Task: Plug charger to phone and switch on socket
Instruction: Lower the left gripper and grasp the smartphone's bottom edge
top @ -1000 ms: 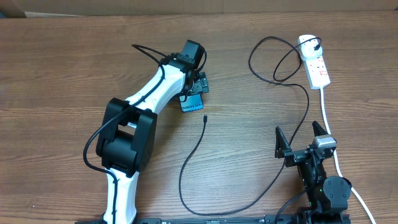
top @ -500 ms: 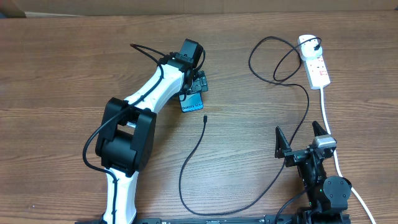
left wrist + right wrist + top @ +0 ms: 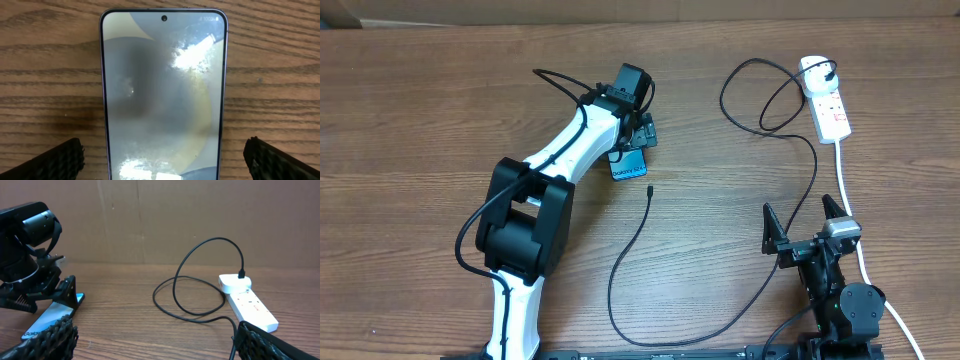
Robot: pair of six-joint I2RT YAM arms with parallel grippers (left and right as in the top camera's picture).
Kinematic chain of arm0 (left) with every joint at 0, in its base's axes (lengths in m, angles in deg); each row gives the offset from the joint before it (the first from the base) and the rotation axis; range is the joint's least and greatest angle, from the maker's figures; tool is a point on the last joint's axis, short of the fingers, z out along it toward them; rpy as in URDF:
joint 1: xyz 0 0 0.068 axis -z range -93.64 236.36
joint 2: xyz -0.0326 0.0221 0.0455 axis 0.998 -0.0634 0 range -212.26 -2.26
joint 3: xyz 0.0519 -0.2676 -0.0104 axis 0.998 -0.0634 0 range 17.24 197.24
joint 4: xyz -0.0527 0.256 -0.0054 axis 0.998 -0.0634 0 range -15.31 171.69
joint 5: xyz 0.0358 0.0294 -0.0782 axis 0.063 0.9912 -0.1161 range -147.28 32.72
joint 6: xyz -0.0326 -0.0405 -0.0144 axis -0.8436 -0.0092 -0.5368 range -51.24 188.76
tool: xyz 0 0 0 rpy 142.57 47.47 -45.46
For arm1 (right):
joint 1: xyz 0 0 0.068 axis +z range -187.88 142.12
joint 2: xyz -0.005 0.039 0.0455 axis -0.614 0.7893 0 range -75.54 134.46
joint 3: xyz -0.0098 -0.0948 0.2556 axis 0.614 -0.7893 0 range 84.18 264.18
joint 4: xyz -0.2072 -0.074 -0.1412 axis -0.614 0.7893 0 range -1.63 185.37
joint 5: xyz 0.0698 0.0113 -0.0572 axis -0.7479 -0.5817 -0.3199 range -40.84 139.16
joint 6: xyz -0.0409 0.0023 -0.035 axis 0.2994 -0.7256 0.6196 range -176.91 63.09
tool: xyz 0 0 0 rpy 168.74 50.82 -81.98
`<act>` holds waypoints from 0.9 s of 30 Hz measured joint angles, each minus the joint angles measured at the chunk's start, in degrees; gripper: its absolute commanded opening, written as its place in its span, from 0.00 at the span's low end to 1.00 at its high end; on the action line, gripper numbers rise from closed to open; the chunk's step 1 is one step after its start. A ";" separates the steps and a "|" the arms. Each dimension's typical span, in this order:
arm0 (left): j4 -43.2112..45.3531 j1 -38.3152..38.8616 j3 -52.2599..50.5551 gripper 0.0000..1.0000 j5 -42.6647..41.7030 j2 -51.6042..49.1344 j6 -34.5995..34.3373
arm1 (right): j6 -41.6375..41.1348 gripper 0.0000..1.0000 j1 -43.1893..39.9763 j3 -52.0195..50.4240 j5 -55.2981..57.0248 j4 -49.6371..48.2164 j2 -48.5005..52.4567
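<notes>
Two arms, and neither has moved much in the last second. The left arm has only wiggled a tiny bit. The phone (image 3: 631, 166), the charger (image 3: 620, 265) and the socket (image 3: 827, 100) all lie just where they were. So the job has not moved on yet: the charger is not in the phone.

The left end effector (image 3: 640, 134) hangs over the phone in the middle of the bench (image 3: 410, 120), a bit toward the far edge. It is released. In the left wrist view its fingers (image 3: 55, 161) are spread wide, one on each side of the phone, and I see no touch.

The right end effector (image 3: 803, 226) sits by the near edge, toward the right corner. It is spread wide too and holds nothing.

The charger's little tip (image 3: 648, 190) lies just beside the phone's near end, but apart from it. Its plug (image 3: 831, 72) is at the socket, up by the far right corner.

There is lots of bare wood on the left side and in the far left corner. The charger makes a big loop toward the near edge and more loops by the socket. I think an arm could snag those if it goes across low. The white cord (image 3: 850, 205) runs close by the right arm as well.
</notes>
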 measured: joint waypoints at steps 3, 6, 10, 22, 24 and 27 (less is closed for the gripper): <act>0.11 0.07 0.02 1.00 0.20 -1.44 -0.20 | 0.02 1.00 -0.02 0.00 0.00 0.02 0.00; 0.28 0.07 0.20 0.99 1.20 -2.21 -0.81 | 0.04 1.00 0.00 0.00 0.00 0.02 0.00; 0.31 0.07 0.22 0.93 1.36 -2.23 -1.40 | 0.07 1.00 0.00 0.00 -0.02 0.00 0.00; 0.37 0.07 0.26 0.81 0.98 -2.23 -1.62 | 0.02 1.00 0.00 0.00 0.00 0.00 0.00; 0.42 0.07 0.26 0.81 0.94 -2.23 -1.64 | 0.02 1.00 -0.02 0.00 0.00 0.00 0.00; 0.42 0.07 0.26 0.76 0.81 -2.23 -1.62 | 0.00 1.00 0.00 0.00 -0.02 -0.02 0.00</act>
